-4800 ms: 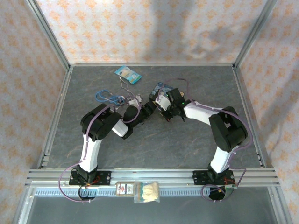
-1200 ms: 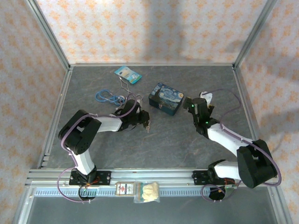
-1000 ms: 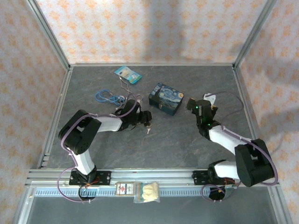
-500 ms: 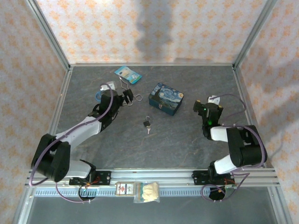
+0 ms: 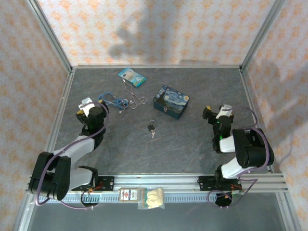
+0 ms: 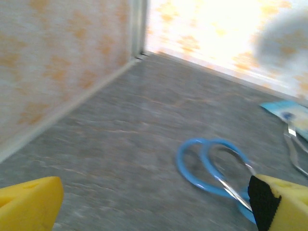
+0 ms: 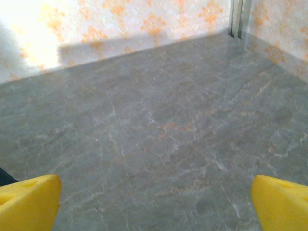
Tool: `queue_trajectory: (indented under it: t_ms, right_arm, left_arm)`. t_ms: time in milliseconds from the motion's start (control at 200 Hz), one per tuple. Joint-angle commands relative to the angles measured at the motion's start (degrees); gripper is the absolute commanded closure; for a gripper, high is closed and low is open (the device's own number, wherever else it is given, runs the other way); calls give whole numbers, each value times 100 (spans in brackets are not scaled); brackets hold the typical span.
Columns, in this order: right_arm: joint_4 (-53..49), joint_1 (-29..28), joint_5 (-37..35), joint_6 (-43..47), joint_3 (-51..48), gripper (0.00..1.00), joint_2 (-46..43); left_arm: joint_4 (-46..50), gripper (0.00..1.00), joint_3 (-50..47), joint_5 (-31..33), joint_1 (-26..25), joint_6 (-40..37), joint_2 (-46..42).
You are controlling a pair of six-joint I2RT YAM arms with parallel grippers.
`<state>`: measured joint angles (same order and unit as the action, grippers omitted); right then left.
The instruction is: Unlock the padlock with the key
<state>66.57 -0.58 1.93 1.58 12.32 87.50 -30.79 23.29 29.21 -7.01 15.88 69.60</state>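
- Top external view:
  - I am seeing the padlock lying on the table between the two arms, near the blue tin. The key is at its near end.
  - Both are too small for me to tell whether the key is seated in the lock or whether the shackle is sprung.
  - The left gripper and right gripper are sitting well apart from the lock, at opposite sides. I am judging this as a stand-off posture that leaves the lock unobstructed.
- Left wrist view:
  - The yellow fingers are standing wide apart with nothing between them.
  - They are facing the blue cord.
  - The picture is blurring, and its right edge is cutting off a thin wire.
- Right wrist view:
  - The jaws are likewise spread and released, over bare table and facing the patterned wall.
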Motion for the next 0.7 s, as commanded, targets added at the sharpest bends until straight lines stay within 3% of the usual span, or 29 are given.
queue_trajectory:
  t_ms: [0,190,240,385,455,510,696]
  right_arm:
    - [529,1,65,-8,48,0,-25]
    - [463,-8,61,-2,60,0,-49]
    - [432,-7,53,0,71,0,-64]
    - [447,-11,55,0,61,0,-50]
    - [447,-6,53,7,62,0,-50]
    - [441,-6,57,7,72,0,-51]
    - [428,-5,56,7,82,0,-49]
  left_arm:
    - [-1180,1,-160,476,155,-432,249]
    - [-2739,1,-609,181,247,-1178,1072]
    - [-2517,1,-521,-182,282,-1181,1046]
    - [-4336,1,-1060,-1397,618,-1182,1616]
    - [-4451,1,-1151,-1822,621,-1265,1754]
    - [-5211,1,-1375,-1832,621,-1333,1909]
    - [-5173,1,-1439,-1823,621,-1308,1821]
